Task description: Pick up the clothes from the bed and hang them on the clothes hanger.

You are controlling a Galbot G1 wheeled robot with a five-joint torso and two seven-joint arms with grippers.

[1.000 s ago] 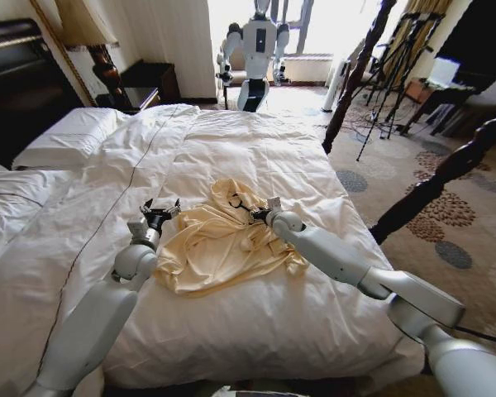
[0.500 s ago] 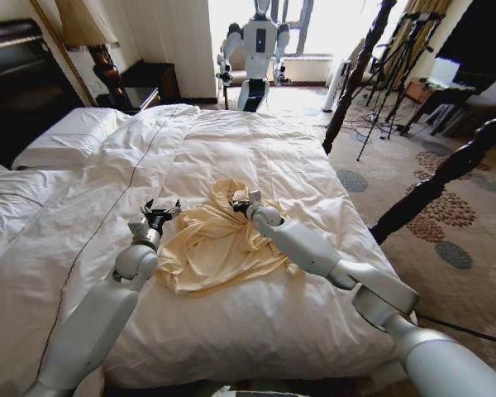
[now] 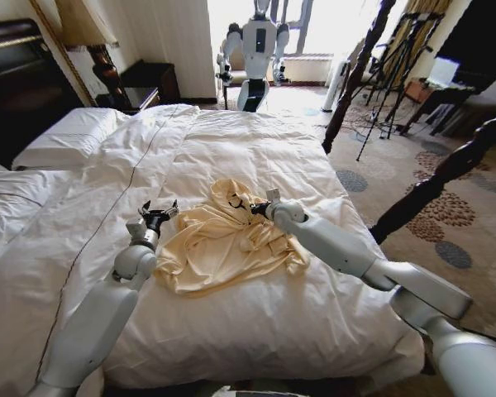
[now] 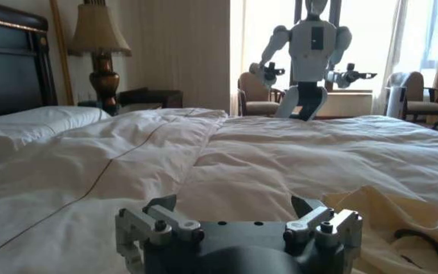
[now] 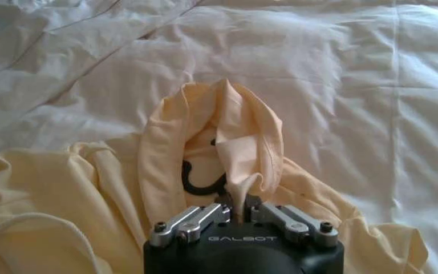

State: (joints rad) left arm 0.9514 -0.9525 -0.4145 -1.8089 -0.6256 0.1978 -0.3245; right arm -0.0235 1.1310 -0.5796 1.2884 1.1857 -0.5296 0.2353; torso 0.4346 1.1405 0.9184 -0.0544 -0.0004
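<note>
Fabric is now pinched: the right gripper [image 5: 236,212] has pulled back slightly, clenched on a fold of the shirt [image 3: 219,240] mid-bed [image 3: 256,157], beside the hanger [image 5: 201,181] hook. Left gripper [image 3: 155,214] waits released just left, so lifting looks imminent.

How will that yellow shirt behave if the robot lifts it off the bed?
Probably floppy: the yellow shirt lies crumpled in soft folds on the bed, so it should droop and stretch out. The right gripper is pinching a fold that peaks into a tent. Its slight sheen hints it may slip. The left gripper waits open beside it.
</note>
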